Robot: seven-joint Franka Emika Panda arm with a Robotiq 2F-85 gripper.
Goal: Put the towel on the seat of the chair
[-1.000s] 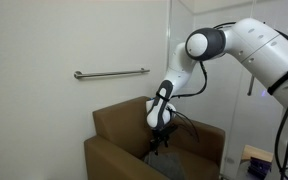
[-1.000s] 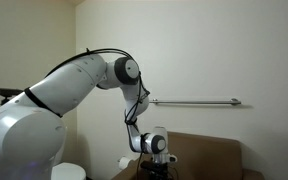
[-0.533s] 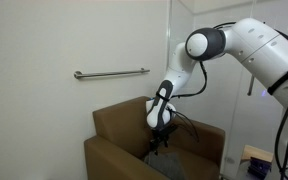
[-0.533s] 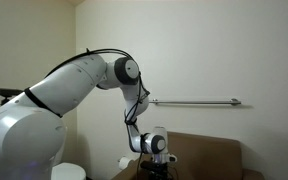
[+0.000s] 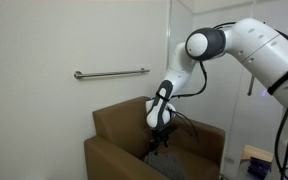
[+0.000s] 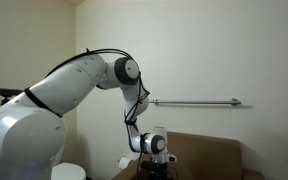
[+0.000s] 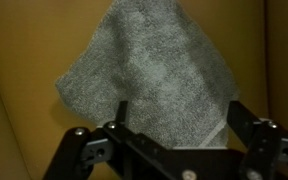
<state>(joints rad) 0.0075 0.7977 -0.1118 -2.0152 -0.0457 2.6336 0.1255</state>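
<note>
Wrist view puts the gripper nearest the lens. Its 2 fingers stand wide apart with nothing pinched between them, so I judge it empty. Just beyond lies the towel, spread on tan upholstery that I take to be the seat. Its near edge runs down between the fingers, but whether they touch the cloth cannot be told.

The towel should handle as light, soft and limp. It will sag and fold when lifted, cannot break, and its nap should give the pads good friction. If it needs shifting, a raised fold or the near corner looks like the best place to pinch, coming straight down from above.

It is grey terry with a fuzzy nap. It is broad near the gripper and narrows to a rounded peak farther off, with a blunt corner at the left and a paler strip along the near right edge. Lying where it does, the task looks close to done.

In both exterior views the arm bends down into the brown chair, with the gripper low over the seat. The towel itself is hidden in only one view. Behind the chair, 1 rail is fixed to the pale wall.
</note>
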